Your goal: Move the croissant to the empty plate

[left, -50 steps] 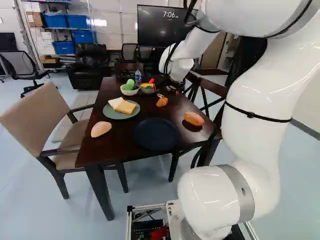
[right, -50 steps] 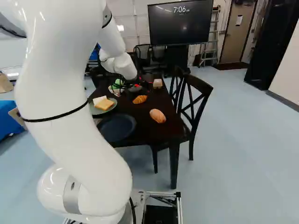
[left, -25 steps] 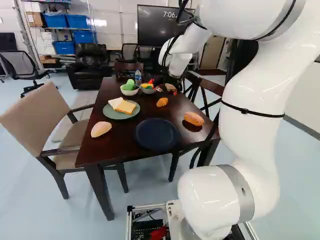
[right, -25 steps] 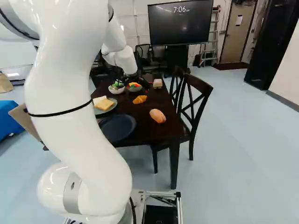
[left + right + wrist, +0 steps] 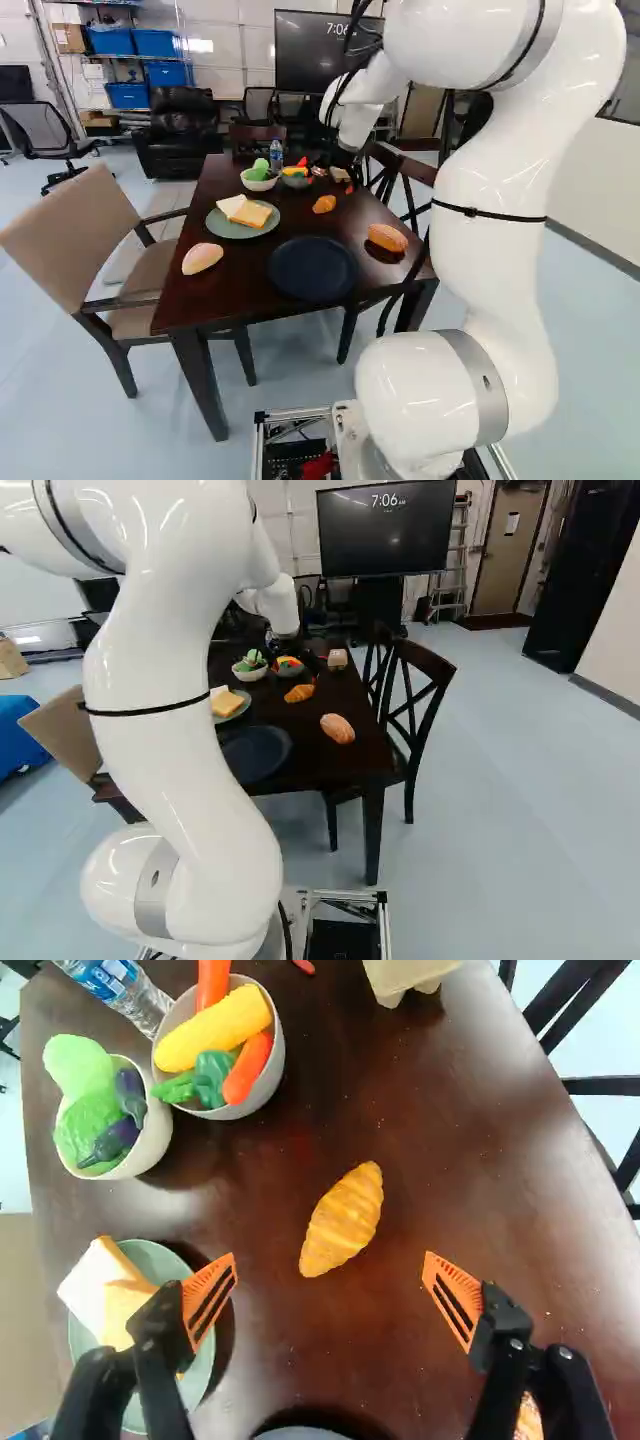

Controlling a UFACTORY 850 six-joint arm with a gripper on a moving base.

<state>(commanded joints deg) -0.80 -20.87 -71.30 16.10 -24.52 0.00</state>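
My black gripper (image 5: 346, 160) hangs over the far part of the table in the left base view. In the wrist view the gripper (image 5: 330, 1265) is open, its orange pads wide apart with nothing gripped. The golden croissant (image 5: 343, 1220) lies on bare wood just ahead of the fingertips, roughly centred between them and slanted. The left base view has the croissant (image 5: 324, 204) beyond the dark blue empty plate (image 5: 313, 268). Only that plate's edge (image 5: 305, 1434) shows in the wrist view, behind the fingers.
The dark table (image 5: 240, 290) also bears a green plate with bread and cheese (image 5: 250, 214), two bowls of toy vegetables (image 5: 250, 670), a bottle (image 5: 130, 990), an egg carton (image 5: 337, 659), an oblong roll (image 5: 337, 728) and a pale bun (image 5: 202, 258). Chairs (image 5: 415, 700) flank it.
The arm's upper links have swung left in the left base view and right in the right base view. The gripper has shifted only slightly. Base and croissant stay put.
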